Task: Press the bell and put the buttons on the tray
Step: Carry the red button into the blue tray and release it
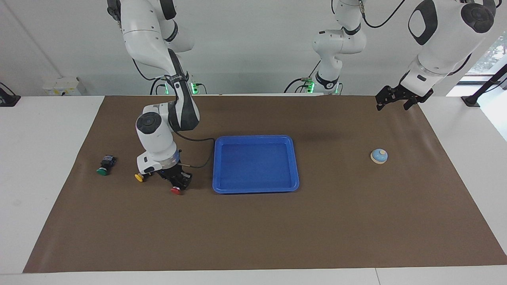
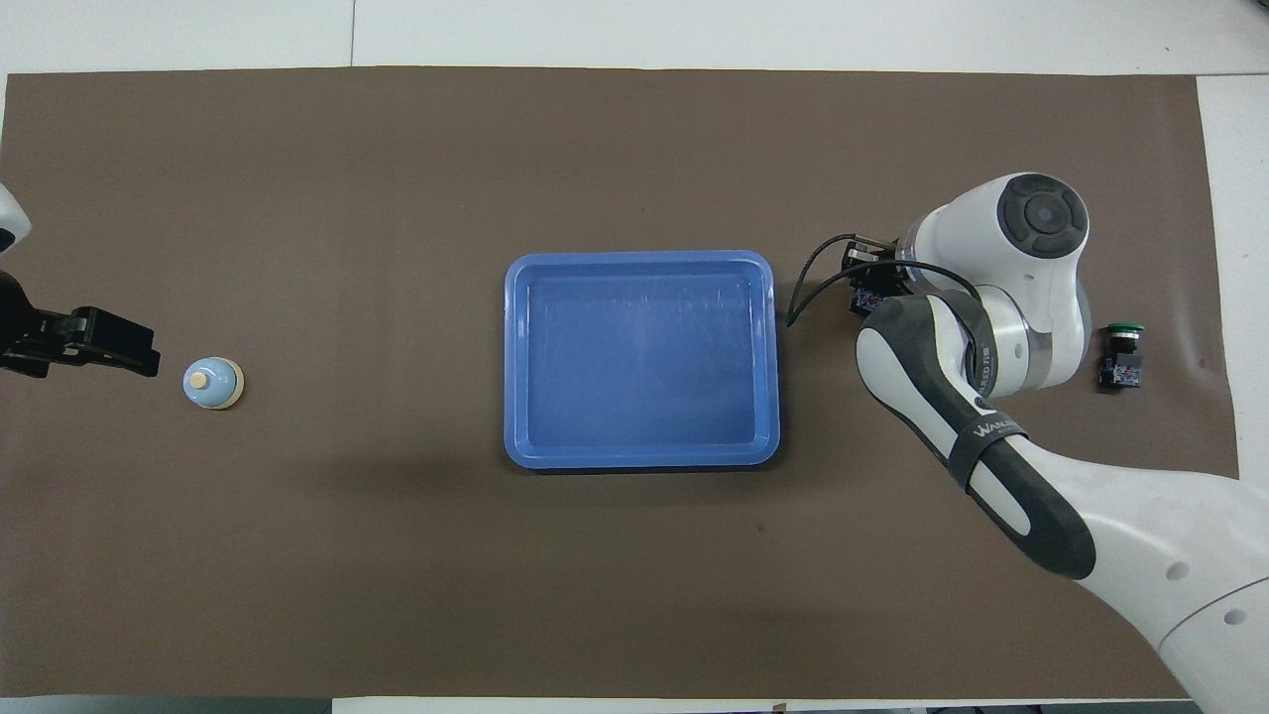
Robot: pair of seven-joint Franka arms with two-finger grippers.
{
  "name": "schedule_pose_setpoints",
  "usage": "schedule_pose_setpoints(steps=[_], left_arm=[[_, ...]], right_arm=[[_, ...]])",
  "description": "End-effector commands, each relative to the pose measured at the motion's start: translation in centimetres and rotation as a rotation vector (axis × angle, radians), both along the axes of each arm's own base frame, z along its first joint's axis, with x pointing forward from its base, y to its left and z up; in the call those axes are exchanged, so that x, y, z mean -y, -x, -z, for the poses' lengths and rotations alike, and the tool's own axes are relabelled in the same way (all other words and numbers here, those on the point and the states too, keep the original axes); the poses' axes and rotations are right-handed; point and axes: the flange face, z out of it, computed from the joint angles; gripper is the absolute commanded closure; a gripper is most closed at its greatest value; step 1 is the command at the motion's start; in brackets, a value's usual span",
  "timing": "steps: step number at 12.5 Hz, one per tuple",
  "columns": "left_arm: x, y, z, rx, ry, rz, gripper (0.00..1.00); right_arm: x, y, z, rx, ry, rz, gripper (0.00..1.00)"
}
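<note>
Gripping the red button (image 1: 176, 190) in the right gripper (image 1: 176, 183), jaws closed on its body low on the worktop (image 1: 356, 221) between the yellow button (image 1: 139, 177) and the blue tray (image 1: 255, 191), while idling the left gripper (image 1: 396, 99) wide apart, raised, near the bell (image 1: 379, 156).

The right gripper (image 1: 177, 183) sits low on the mat (image 1: 253, 237), closed on one button (image 1: 176, 189) just beside the tray (image 1: 255, 189), toward the right arm's end. A second button (image 1: 139, 177) lies just beside that gripper and a third (image 1: 104, 165) well apart from it, both away from the tray. The left gripper (image 1: 396, 99) hangs near the bell (image 1: 379, 156), well apart from the tray.
</note>
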Motion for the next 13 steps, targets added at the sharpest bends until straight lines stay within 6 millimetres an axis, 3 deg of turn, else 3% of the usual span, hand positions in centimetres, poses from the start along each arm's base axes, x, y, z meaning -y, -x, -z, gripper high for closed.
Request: schedule_pose_setpoints(steps=[1, 4, 6, 9, 11, 13], left_arm=[[-0.2, 0.3, -0.5, -0.001, -0.02, -0.008, 0.0], [-0.2, 0.3, -0.5, 0.001, -0.02, -0.008, 0.0], [-0.1, 0.3, -0.5, 0.001, -0.02, -0.006, 0.0], [-0.2, 0.3, -0.5, -0.001, -0.02, -0.008, 0.0], [-0.2, 0.3, -0.5, -0.001, -0.02, -0.008, 0.0], [-0.2, 0.3, -0.5, 0.001, -0.02, -0.008, 0.0]], right_arm=[[-4.0, -1.2, -4.8, -0.035, -0.005, -0.036, 1.0], [-12.7, 0.8, -6.4, -0.042, -0.008, -0.158, 1.0], [-15.8, 2.3, -5.5, -0.042, -0.007, -0.213, 1.0], [-18.8, 4.6, -2.3, -0.006, -0.016, -0.279, 1.0], [-19.4, 6.0, 0.1, 0.013, -0.022, -0.295, 1.0], [-19.6, 6.6, 1.1, 0.008, -0.021, -0.3, 1.0]])
